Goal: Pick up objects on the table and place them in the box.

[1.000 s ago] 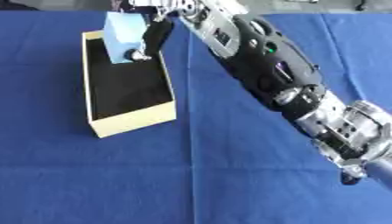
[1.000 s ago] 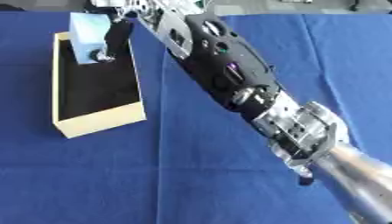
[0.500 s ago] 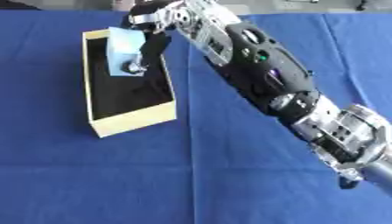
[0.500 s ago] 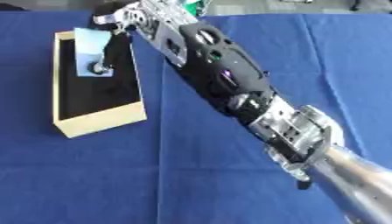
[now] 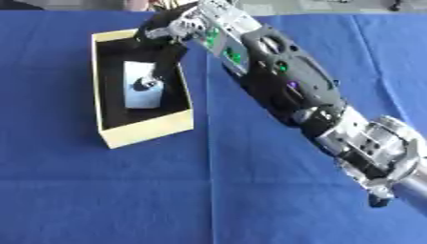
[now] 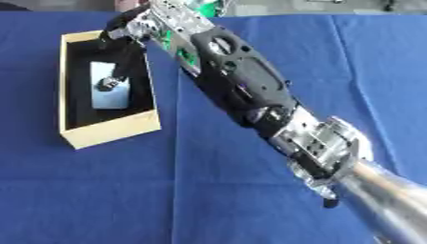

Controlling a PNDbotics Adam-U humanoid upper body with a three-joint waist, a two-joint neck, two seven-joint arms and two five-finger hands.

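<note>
While the right hand (image 5: pixel 167 35) reaches into the box (image 5: pixel 146 131), its relaxed fingers touch the pale-blue block (image 5: pixel 140 93)

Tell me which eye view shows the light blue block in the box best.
The left eye view: the light blue block lies nearer the picture's middle, inside the box, under the right robot hand. The right eye view shows the same block, nearer the edge.
</note>
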